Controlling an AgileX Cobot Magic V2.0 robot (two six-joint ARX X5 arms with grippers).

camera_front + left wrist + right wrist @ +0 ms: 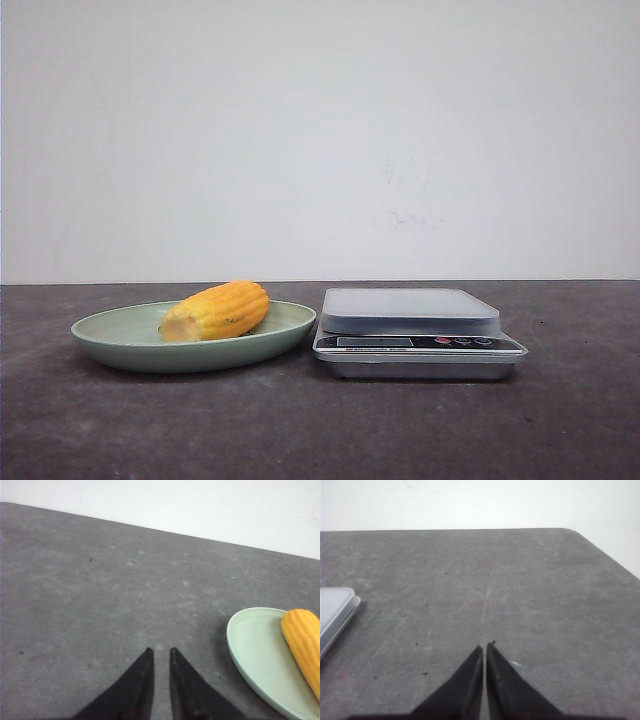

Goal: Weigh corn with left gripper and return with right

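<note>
Corn (217,311) lies on a green plate (120,338), left of the scale (415,330); no readable writing. Left tool (160,652) narrowly parted, right tool (485,646) closed, both empty above the surface (320,430).

Left pincer (160,652): only two fingers visible in the left wrist view, matte black, each a flat wedge tapering to a sharp tip. No screws, cables or markings discernible. Right pincer (485,646): same build, two matte black tapered fingers, plain surfaces, pointed tips. Arms themselves do not appear in the front view.
</note>
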